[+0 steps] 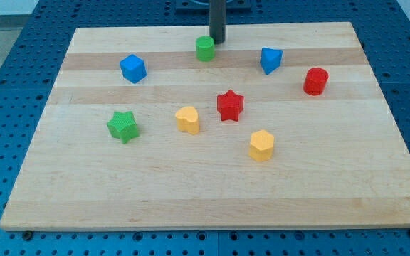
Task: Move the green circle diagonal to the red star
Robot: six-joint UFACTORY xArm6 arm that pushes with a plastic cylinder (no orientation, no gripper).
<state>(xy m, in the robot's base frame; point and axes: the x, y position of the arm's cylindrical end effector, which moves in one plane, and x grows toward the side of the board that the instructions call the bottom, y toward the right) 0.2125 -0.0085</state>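
Note:
The green circle [205, 48] is a small green cylinder near the view's top, a little left of centre. My tip [217, 42] stands just to its upper right, touching or almost touching it. The red star [229, 105] lies near the board's middle, below and slightly right of the green circle.
A blue cube [132, 68] sits at the upper left and a blue block [270, 60] at the upper right. A red cylinder [316, 81] is at the right. A green star [123, 126], a yellow block [188, 119] and a yellow hexagon [261, 146] lie lower. The wooden board [205, 199] rests on a blue perforated table.

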